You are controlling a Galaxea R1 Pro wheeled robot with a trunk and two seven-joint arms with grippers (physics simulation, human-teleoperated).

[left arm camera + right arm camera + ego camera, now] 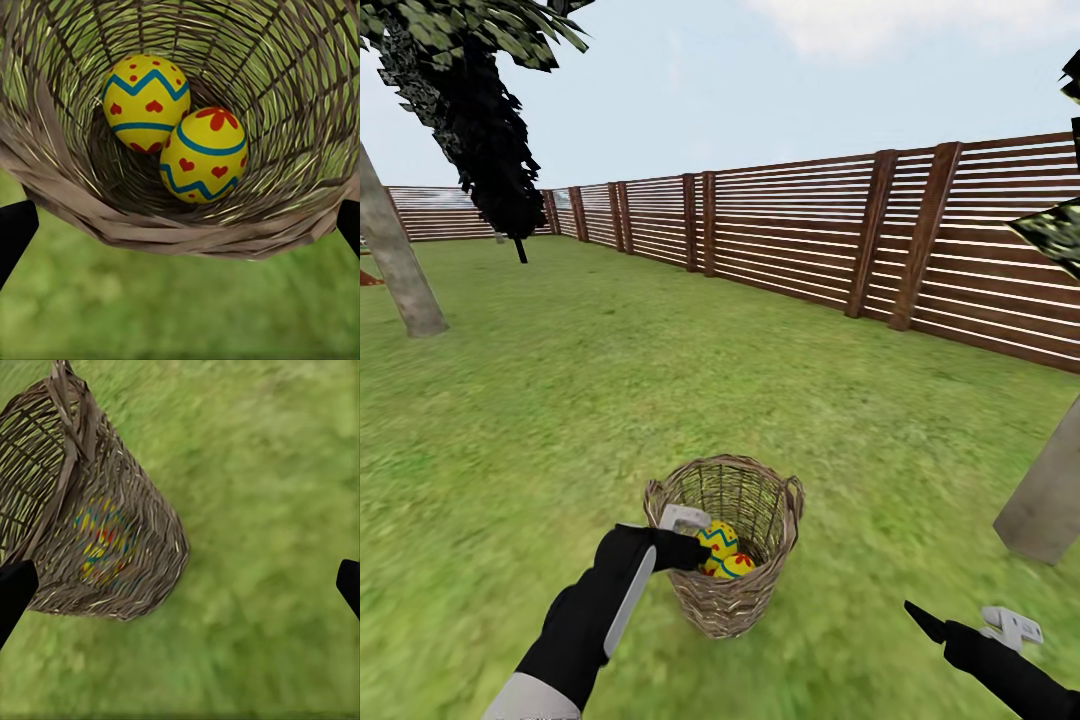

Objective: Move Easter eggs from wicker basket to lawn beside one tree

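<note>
Wicker basket (726,545) upright on lawn (560,400), two Easter eggs (176,135) visible inside, touching. Left gripper (695,545) at basket rim, fingers apart, holding nothing. Right gripper (970,625) low over grass beside basket, fingers apart. Tree trunk (1048,490) near right.

Yellow eggs (174,131), red hearts; brown basket (732,590).

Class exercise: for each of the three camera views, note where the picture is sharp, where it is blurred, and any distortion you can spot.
Head view: wide-angle distortion, the fence slanting and the tree trunk leaning; the wicker basket is sharp. Left wrist view: the two eggs inside are crisp, the lawn beyond soft. Right wrist view: grass is smeared, and egg colours through the weave are indistinct.
</note>
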